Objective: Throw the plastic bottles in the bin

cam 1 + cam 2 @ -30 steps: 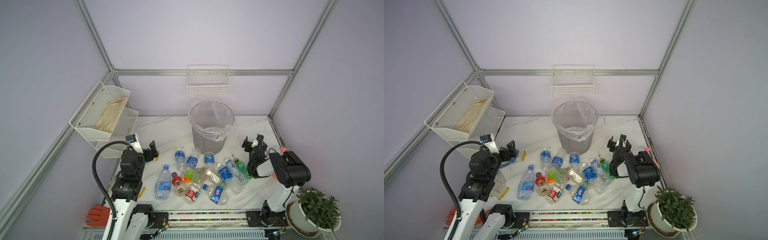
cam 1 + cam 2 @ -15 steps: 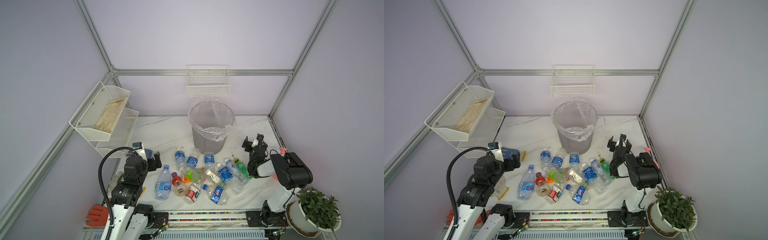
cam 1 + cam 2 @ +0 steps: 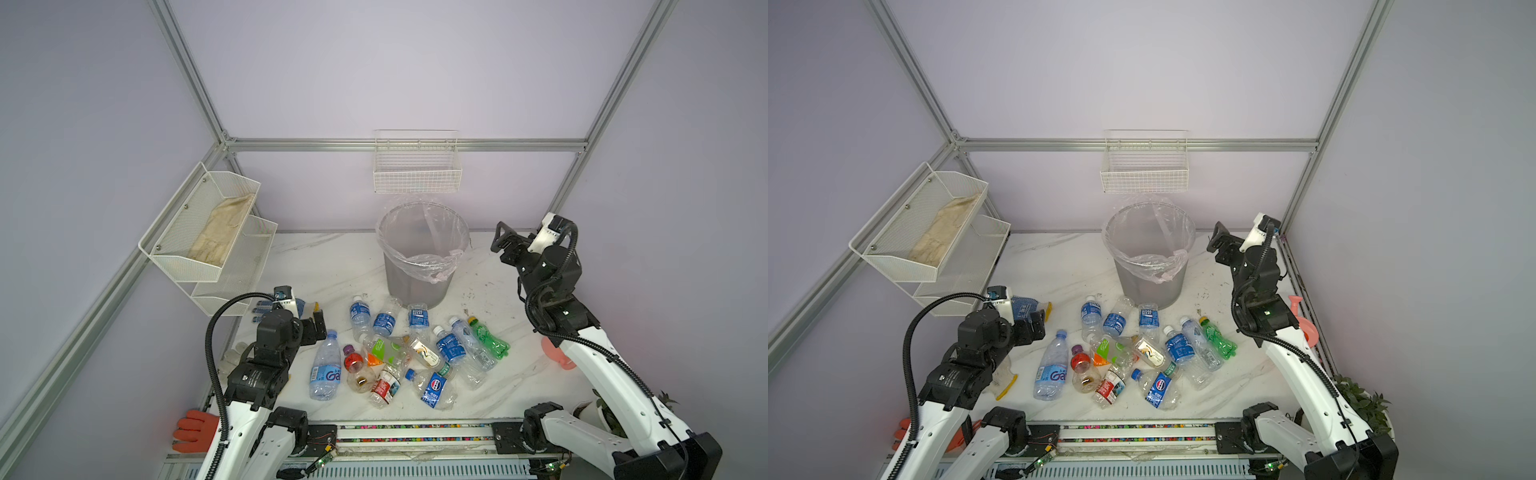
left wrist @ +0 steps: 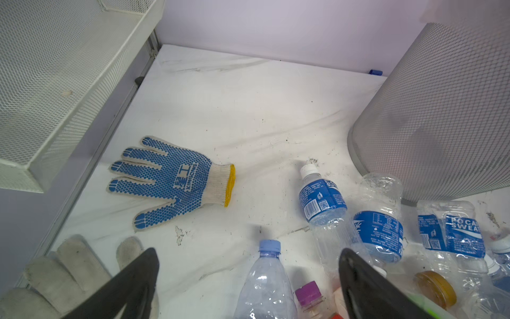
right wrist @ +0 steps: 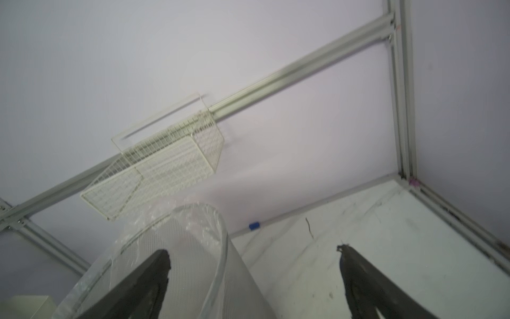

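White marble tabletop (image 3: 519, 374), near edge: clear plastic bottles (image 3: 449, 347) heaped lying down (mostly empty-looking, so I judge light, thin-walled, slick, crushable); take mid-body, gently. My left gripper (image 3: 319, 328) gapes empty beside them; only the left wrist view shows a lilac cap (image 4: 270, 245) between my fingers (image 4: 138, 276). Beyond, grey mesh bin (image 3: 415, 282); right gripper (image 3: 500, 239) spread empty near its rim.

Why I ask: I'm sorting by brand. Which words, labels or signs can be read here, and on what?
"POCA" over "SWEA": blue label of the bottle beside the bin; the rest curves out of sight.
"Ga": label of the large blue-capped bottle; the rest is hidden.
Printed mark on the blue-dotted glove: too small to read surely.
Other bottle labels and barcodes: too small or blurred.
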Robot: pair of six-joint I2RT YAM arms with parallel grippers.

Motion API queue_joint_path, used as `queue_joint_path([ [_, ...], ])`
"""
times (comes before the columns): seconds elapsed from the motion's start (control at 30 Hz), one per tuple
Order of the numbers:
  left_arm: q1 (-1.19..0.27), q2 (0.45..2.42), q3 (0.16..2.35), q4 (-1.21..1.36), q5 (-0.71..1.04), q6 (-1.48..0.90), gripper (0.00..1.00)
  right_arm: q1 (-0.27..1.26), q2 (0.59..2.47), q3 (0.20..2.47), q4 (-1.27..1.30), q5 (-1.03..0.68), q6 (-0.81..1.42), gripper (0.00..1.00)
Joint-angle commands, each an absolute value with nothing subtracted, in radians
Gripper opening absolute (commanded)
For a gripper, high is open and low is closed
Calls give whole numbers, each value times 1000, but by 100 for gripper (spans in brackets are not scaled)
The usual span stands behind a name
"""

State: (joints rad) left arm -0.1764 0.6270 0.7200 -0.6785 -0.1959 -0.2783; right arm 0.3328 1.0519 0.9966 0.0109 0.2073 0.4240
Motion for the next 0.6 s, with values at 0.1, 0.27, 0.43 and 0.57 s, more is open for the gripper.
queue_joint_path([
  [0.1,-201,641,737,-686,-192,-299,100,476,981,966,-456,173,615,97],
  [0.27,-202,642,737,-687,-191,-297,100,544,999,989,-565,60,544,97],
  [0.43,-204,635,735,-686,-195,-297,100,662,999,967,-580,114,531,97],
  [0.57,-207,635,734,-687,-198,-296,100,768,1056,968,-586,134,532,96],
])
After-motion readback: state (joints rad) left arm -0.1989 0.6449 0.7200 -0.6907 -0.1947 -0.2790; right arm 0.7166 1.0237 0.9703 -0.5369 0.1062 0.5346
